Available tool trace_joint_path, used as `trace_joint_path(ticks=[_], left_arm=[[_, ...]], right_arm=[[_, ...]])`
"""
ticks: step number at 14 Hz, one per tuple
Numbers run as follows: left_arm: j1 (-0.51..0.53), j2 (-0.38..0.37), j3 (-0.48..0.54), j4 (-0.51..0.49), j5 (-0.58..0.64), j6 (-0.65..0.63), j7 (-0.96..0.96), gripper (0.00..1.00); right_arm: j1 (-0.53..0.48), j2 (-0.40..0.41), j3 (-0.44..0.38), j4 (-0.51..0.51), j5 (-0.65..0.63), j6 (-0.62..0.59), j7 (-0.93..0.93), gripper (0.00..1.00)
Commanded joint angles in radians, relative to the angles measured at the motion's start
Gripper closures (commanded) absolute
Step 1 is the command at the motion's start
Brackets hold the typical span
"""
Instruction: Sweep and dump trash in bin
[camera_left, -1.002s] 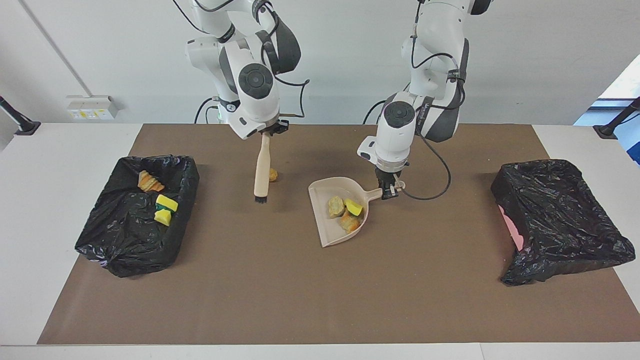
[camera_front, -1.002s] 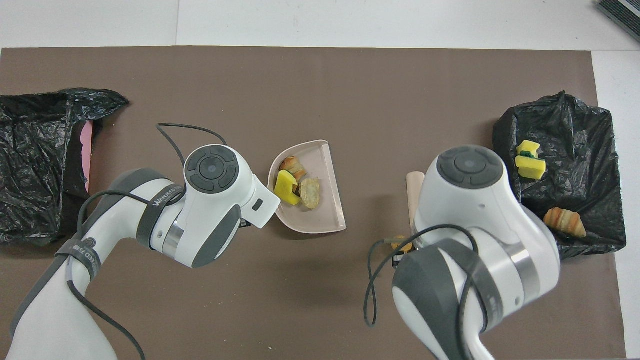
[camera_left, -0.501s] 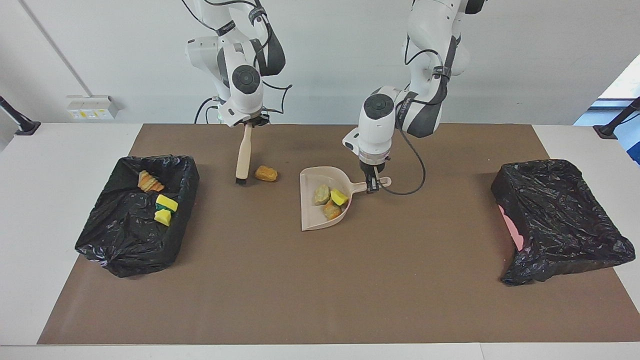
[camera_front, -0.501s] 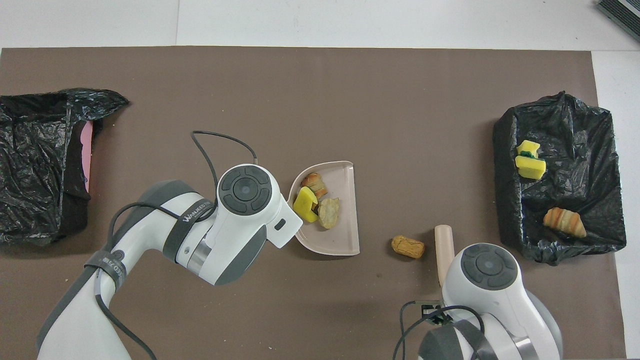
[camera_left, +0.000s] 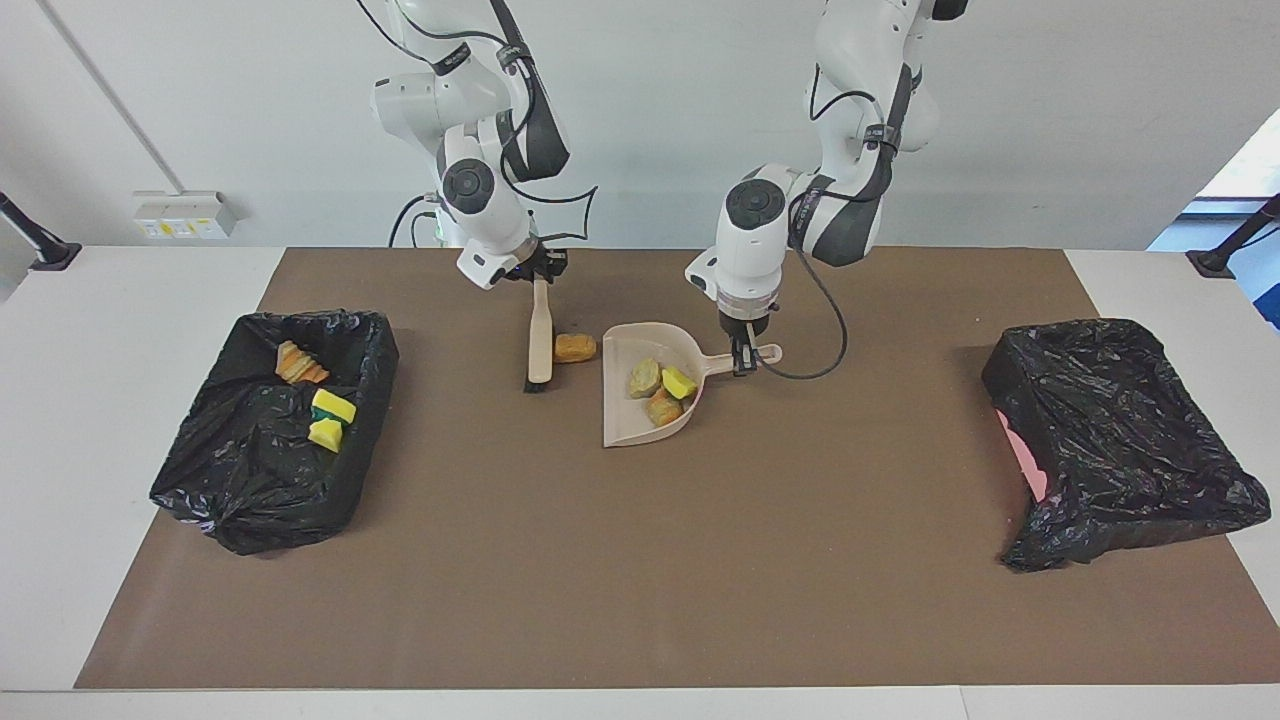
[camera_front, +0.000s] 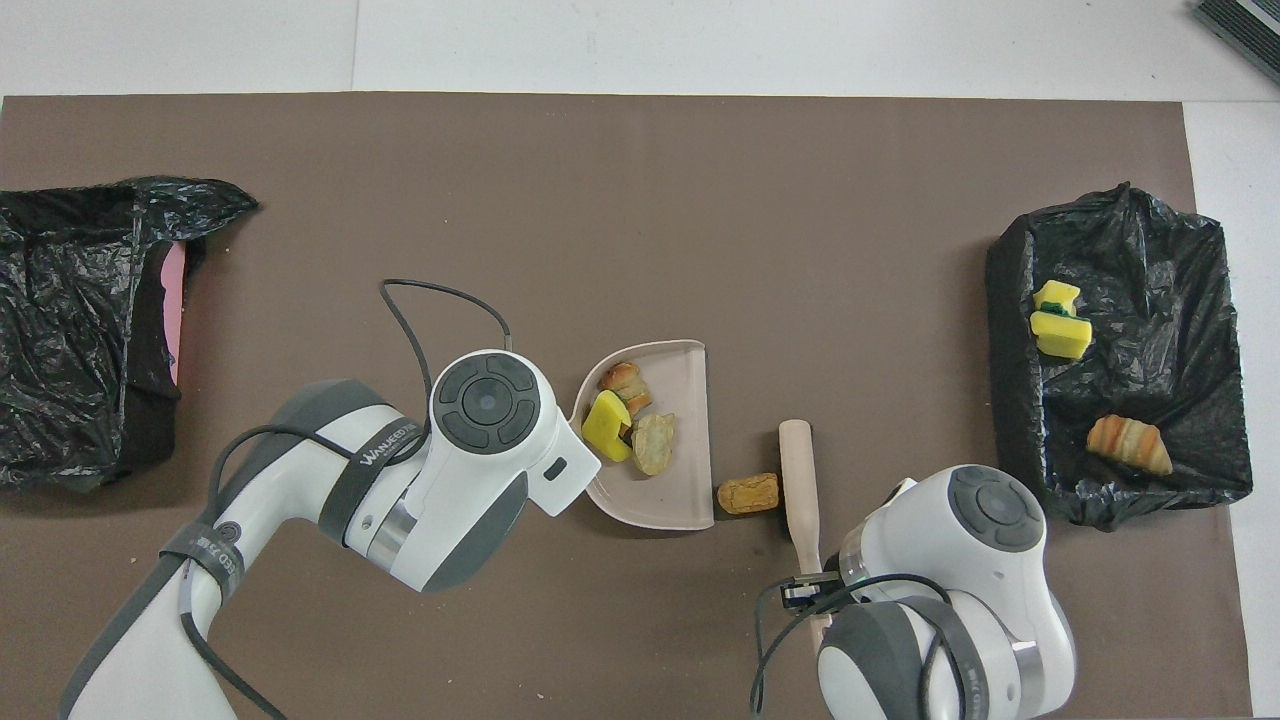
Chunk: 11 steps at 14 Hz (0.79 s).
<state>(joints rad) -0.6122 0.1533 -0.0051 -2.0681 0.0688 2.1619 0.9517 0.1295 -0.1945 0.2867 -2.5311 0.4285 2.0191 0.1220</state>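
My right tool (camera_left: 541, 274) is clenched on the top of the brush (camera_left: 540, 343), which is held nearly level with its dark bristles down on the brown mat (camera_left: 640, 580). Touching the brush on the side toward my left arm lies one tan lump (camera_left: 575, 347), and that lump sits right at the open lip of the dustpan (camera_left: 625, 425).

The dustpan rests flat on the mat near the middle of the counter (camera_left: 120, 300), its open edge facing my right arm's end. Inside it are three scraps bunched together: a pale greenish-tan lump (camera_left: 644, 377), a yellow sponge piece (camera_left: 679, 382) and an orange-tan lump (camera_left: 662, 407).

My left tool (camera_left: 743, 360) is clenched on the dustpan's handle (camera_left: 737, 358), which points toward my left arm's end. In the overhead view my left wrist covers the handle, so the grasp shows only from the facing view.

At my right arm's end stands a bin lined with a black bag (camera_left: 215, 480). It already holds two yellow sponge pieces (camera_left: 330, 418) and a striped bread-like lump (camera_left: 298, 364).

At my left arm's end stands a second black-lined bin (camera_left: 1130, 440), with a pink patch (camera_left: 1022, 455) showing at its side; I cannot see any scraps in it.
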Motion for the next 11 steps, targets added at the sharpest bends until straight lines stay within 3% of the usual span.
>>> trace_joint_path(ticks=[1, 4, 5, 8, 11], left_arm=[[-0.001, -0.041, 0.010, -0.058, 0.023, 0.010, 0.005, 1.00], [0.003, -0.041, 0.011, -0.058, 0.022, 0.010, 0.016, 1.00], [0.027, -0.041, 0.010, -0.064, 0.022, 0.012, 0.022, 1.00], [0.046, -0.040, 0.011, -0.060, 0.023, 0.007, 0.050, 1.00], [0.089, -0.040, 0.010, -0.053, 0.022, 0.003, 0.120, 1.00]], right_arm=[[0.085, 0.061, 0.008, 0.083, 0.151, 0.024, -0.057, 1.00], [0.147, 0.113, 0.006, 0.170, 0.379, 0.075, -0.045, 1.00], [0.144, 0.115, 0.002, 0.202, 0.381, 0.070, -0.030, 1.00], [0.111, 0.069, -0.001, 0.238, 0.256, 0.034, 0.057, 1.00], [0.102, 0.030, -0.006, 0.311, 0.052, -0.068, 0.157, 1.00]])
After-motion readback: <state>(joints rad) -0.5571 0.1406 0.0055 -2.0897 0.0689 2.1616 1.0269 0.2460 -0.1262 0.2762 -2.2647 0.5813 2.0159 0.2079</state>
